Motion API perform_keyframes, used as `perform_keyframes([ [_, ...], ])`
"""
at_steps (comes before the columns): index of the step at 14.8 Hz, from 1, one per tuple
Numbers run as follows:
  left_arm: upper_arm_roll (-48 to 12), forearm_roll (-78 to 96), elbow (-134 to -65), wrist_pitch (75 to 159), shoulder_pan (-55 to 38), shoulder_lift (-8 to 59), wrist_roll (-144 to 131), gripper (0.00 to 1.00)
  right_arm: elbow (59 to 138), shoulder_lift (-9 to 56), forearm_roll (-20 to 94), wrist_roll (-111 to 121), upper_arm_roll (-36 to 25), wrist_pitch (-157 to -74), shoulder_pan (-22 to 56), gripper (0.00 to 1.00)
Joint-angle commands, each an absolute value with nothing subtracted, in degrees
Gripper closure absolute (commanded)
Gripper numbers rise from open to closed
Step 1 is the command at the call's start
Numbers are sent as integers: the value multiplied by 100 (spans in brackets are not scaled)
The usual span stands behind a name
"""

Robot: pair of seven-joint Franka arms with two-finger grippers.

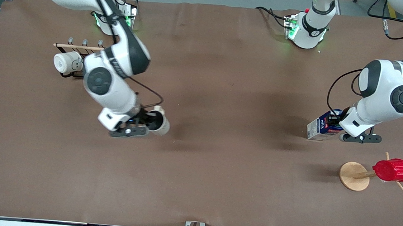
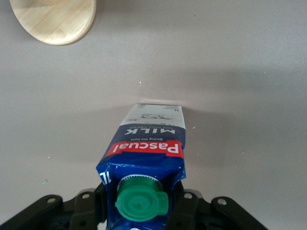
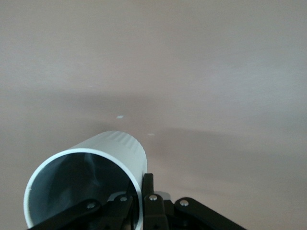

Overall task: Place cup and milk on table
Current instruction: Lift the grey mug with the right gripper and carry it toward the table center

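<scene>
My right gripper (image 1: 146,123) is shut on the rim of the cup (image 1: 160,121), a light mug with a dark inside, held tilted well above the table (image 1: 224,93) toward the right arm's end. In the right wrist view one finger (image 3: 149,189) is outside the cup's (image 3: 115,148) wall and the other is inside it. My left gripper (image 1: 337,126) is part open around the top of the milk (image 1: 321,129), a blue and white carton, on the table toward the left arm's end. The left wrist view shows its green cap (image 2: 141,201) between my jaws and its base on the table. The cup's lettering and handle are hidden.
A wooden hook rack (image 1: 79,47) holds a white mug (image 1: 66,63) near the right arm's base. A ribbed red cup (image 1: 392,169) hangs on a peg stand with a round wooden base (image 1: 353,176), nearer the front camera than the milk. The base also shows in the left wrist view (image 2: 53,19).
</scene>
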State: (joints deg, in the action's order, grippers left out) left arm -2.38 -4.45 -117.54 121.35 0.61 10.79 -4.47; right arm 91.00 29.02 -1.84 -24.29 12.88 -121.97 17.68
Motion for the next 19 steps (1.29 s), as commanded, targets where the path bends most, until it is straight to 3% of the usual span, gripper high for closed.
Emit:
perform_keyframes([
  [1, -264, -466, -11848, 12164, 97, 923, -369, 52, 8272, 3646, -623, -3416, 1283, -12146, 2196, 100],
  [6, -272, -466, -11629, 12164, 79, 958, -369, 54, 7936, 4157, -1238, -4086, 1283, -12366, 2891, 100],
  [10, -281, -466, -11216, 12138, 9, 1063, -360, 75, 7937, 4315, -1476, -4271, 1283, -12497, 3084, 99],
  [14, -421, -466, -10584, 11884, -114, 1361, -430, 78, 7963, 4473, -1644, -4631, 1283, -12727, 3190, 98],
  [18, -860, -466, -9390, 11102, -132, 2037, -571, 78, 7972, 4526, -1617, -4876, 1283, -12735, 3199, 89],
  [19, -992, -466, -9213, 11048, -132, 2178, -711, 78, 7972, 4526, -1617, -4974, 1283, -12735, 3199, 79],
])
